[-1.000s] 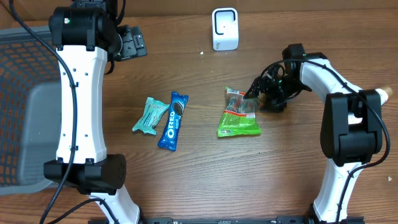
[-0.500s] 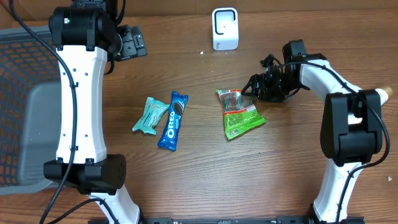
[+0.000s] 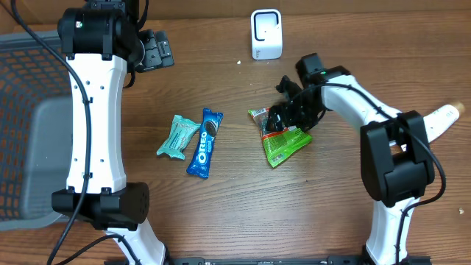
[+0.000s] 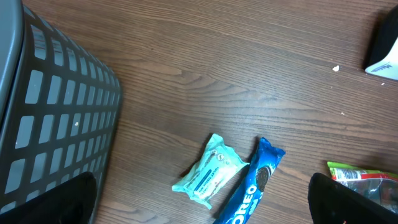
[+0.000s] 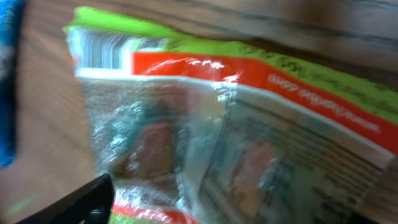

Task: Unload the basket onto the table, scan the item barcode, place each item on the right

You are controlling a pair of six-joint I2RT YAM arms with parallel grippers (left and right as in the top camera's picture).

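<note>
Wide brown wooden desk (image 3: 331,199) fills the overhead view, and the grey mesh basket (image 3: 22,110) sits off at its left edge. The left arm (image 3: 92,110) stands tall along that side and the right arm (image 3: 368,110) reaches in from the far side toward the middle.

On to the goods. The green snack packet (image 3: 288,143) lies flat on the desk a little right of centre, tilted, with its clear window and red band filling the right wrist view (image 5: 249,124). There's a striped patch at its top corner there, too blurred to read. To its left, well apart from it, lies the blue Oreo pack (image 3: 205,143), and the teal packet (image 3: 176,137) is just beside that. Up at the back edge stands the white scanner (image 3: 266,34), well clear of the green packet.

Now the claws. The right claw (image 3: 283,116) hangs over the upper end of the green packet. One dark finger (image 5: 87,199) sits far out at the corner of its own camera, so the jaws are spread and not clamped on anything. The left claw (image 3: 153,50) is up near the back left, with its fingertips (image 4: 74,199) spread wide and nothing between them.
</note>
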